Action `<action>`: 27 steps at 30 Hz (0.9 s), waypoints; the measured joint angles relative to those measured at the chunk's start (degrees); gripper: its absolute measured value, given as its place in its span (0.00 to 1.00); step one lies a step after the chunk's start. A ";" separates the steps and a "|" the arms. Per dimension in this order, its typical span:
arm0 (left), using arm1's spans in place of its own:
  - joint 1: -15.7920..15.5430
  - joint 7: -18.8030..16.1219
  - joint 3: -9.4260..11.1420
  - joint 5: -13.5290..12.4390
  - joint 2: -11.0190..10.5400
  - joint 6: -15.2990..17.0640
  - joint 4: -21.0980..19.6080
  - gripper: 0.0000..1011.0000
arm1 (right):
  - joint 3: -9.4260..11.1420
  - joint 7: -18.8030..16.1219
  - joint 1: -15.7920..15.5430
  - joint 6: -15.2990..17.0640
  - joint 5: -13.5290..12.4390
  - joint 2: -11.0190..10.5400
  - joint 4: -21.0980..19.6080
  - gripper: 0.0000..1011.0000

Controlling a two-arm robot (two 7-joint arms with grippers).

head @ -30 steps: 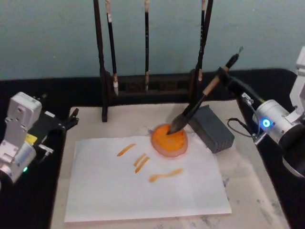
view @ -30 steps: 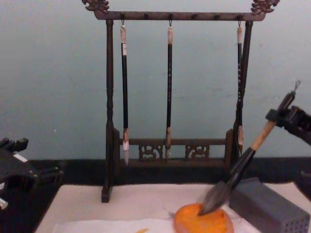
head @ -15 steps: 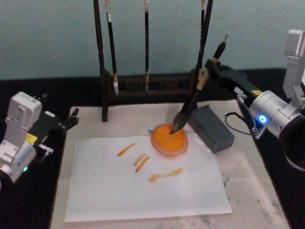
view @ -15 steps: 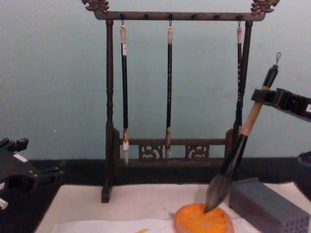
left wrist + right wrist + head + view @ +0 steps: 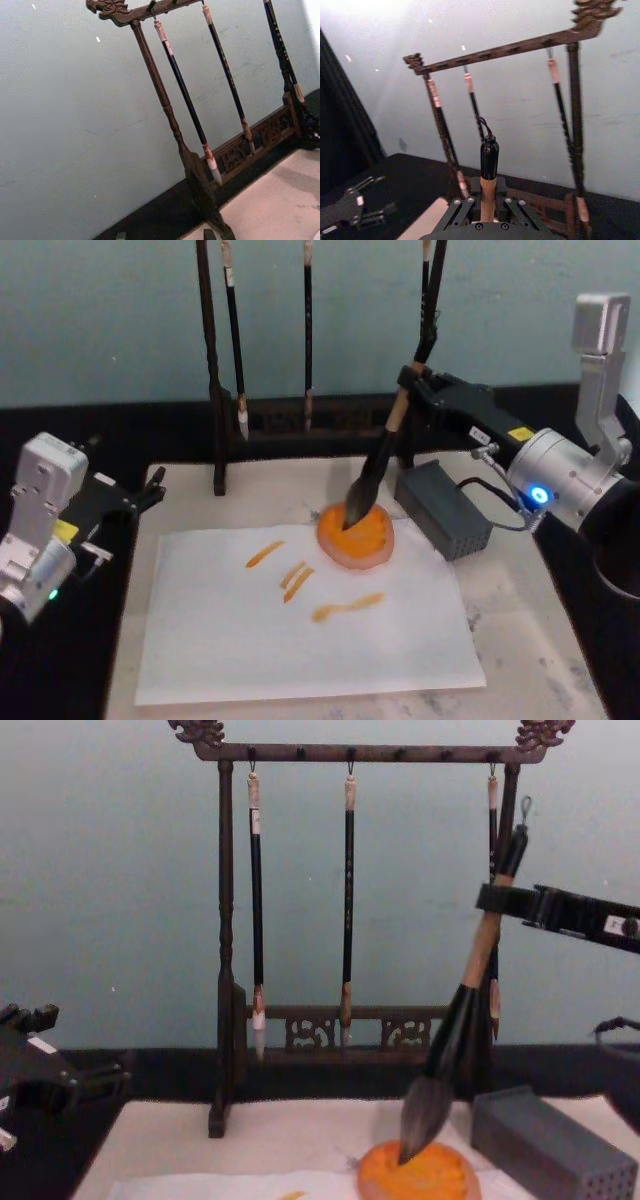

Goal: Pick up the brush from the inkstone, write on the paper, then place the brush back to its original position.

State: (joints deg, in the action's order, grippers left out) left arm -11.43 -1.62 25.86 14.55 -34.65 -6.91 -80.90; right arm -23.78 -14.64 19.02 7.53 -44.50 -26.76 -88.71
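The brush [image 5: 372, 472] stands steeply tilted, its dark tuft tip touching the orange inkstone [image 5: 366, 540]. My right gripper [image 5: 408, 380] is shut on the tan shaft just below the black end cap, reaching in from the right. From the chest, the brush [image 5: 470, 985] leans up to the right gripper [image 5: 497, 900] above the inkstone [image 5: 432, 1178]. Seen from the right wrist, the shaft [image 5: 488, 192] sits between the fingers. The white paper [image 5: 300, 630] carries several orange strokes. My left gripper [image 5: 143, 496] rests open at the table's left side.
A dark wooden brush stand [image 5: 310, 420] with three thin hanging brushes [image 5: 348, 900] stands behind the inkstone. A grey perforated block [image 5: 445, 508] lies right of the inkstone. A beige mat [image 5: 525, 630] lies under the paper. Black table cloth surrounds it.
My right gripper has swung left and up, tipping the brush from a low lean to nearly upright. The tuft tip stayed on the inkstone. The left arm has not moved.
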 joint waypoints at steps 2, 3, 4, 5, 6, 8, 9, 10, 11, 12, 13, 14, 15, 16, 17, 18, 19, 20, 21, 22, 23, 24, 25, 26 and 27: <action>0.00 0.00 0.00 0.00 0.00 0.00 0.00 0.99 | -0.15 -0.24 -0.28 0.18 0.54 0.26 -0.79 0.18; 0.00 0.00 0.00 0.00 0.00 0.00 0.00 0.99 | -0.23 -0.29 -0.38 0.21 0.74 0.37 -1.08 0.18; 0.00 0.00 0.00 0.00 0.00 0.00 0.00 0.99 | -0.30 -0.32 -0.49 0.24 0.97 0.48 -1.33 0.17; 0.00 0.00 0.00 0.00 0.00 0.00 0.00 0.99 | -0.48 -0.42 -0.67 0.34 1.37 0.74 -1.82 0.17; 0.00 0.00 0.00 0.00 0.00 0.00 0.00 0.99 | -0.54 -0.48 -0.74 0.38 1.50 0.84 -1.99 0.18; 0.00 0.00 0.00 0.00 0.00 0.00 0.00 0.99 | -0.68 -0.67 -0.92 0.48 1.78 1.11 -2.42 0.18; 0.00 0.00 0.00 0.00 0.00 0.00 0.00 0.99 | -0.80 -0.89 -1.11 0.63 2.02 1.38 -2.85 0.17; 0.00 0.00 0.00 0.00 0.00 0.00 0.00 0.99 | -0.88 -1.00 -1.19 0.69 2.16 1.52 -3.06 0.17; 0.00 0.00 0.00 0.00 0.00 0.00 0.00 0.99 | -1.05 -1.24 -1.33 0.77 2.45 1.80 -3.43 0.17; 0.00 0.00 0.00 0.00 0.00 0.00 0.00 0.99 | -1.17 -1.36 -1.40 0.79 2.62 1.93 -3.59 0.17; 0.00 0.00 0.00 0.00 0.00 0.00 0.01 0.99 | -1.27 -1.45 -1.47 0.80 2.75 2.03 -3.71 0.17; 0.00 0.00 0.00 0.00 0.00 0.00 0.00 0.99 | -1.51 -1.71 -1.61 0.85 3.07 2.24 -3.92 0.17; 0.00 0.00 0.00 0.00 0.00 0.00 0.00 0.99 | -1.51 -1.71 -1.61 0.85 3.07 2.24 -3.92 0.17; 0.00 0.00 0.00 0.00 0.00 0.00 0.00 0.99 | -1.79 -1.93 -1.74 0.98 3.38 2.49 -4.07 0.17; 0.00 0.00 0.00 0.00 0.00 0.00 0.00 0.99 | -2.06 -2.14 -1.82 1.07 3.75 2.69 -4.13 0.18; 0.00 0.00 0.00 0.00 0.00 0.00 0.00 0.99 | -2.24 -2.20 -1.85 1.10 3.99 2.80 -4.15 0.18; 0.00 0.00 0.00 0.00 0.00 0.00 0.00 0.99 | -2.38 -2.26 -1.86 1.12 4.17 2.89 -4.15 0.17; 0.00 0.00 0.00 0.00 0.00 0.00 0.00 0.99 | -2.55 -2.36 -1.86 1.16 4.45 3.00 -4.15 0.17; 0.00 0.00 0.00 0.00 0.00 0.00 0.00 0.99 | -2.88 -2.62 -1.86 1.20 4.93 3.23 -4.15 0.18; 0.00 0.00 0.00 0.00 0.00 0.00 0.00 0.99 | -3.05 -2.74 -1.85 1.20 5.18 3.35 -4.14 0.18; 0.00 0.00 0.00 0.00 0.00 0.00 0.00 0.99 | -3.23 -2.86 -1.83 1.20 5.46 3.46 -4.13 0.17; 0.00 0.00 0.00 0.00 0.00 0.00 0.00 0.99 | -3.54 -3.06 -1.82 1.18 6.00 3.67 -4.09 0.17; 0.00 0.00 0.00 0.00 0.00 0.00 0.00 0.99 | -3.67 -3.14 -1.82 1.14 6.25 3.76 -4.07 0.17; 0.00 0.00 0.00 0.00 0.00 0.00 0.00 0.99 | -3.91 -3.33 -1.82 1.08 6.76 3.94 -4.04 0.17; 0.00 0.00 0.00 0.00 0.00 0.00 0.00 0.99 | -4.01 -3.45 -1.85 1.05 6.98 4.02 -4.04 0.17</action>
State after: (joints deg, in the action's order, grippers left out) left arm -11.43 -1.62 25.86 14.55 -34.64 -6.91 -80.90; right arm -27.79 -18.09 17.17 8.58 -37.52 -22.74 -92.75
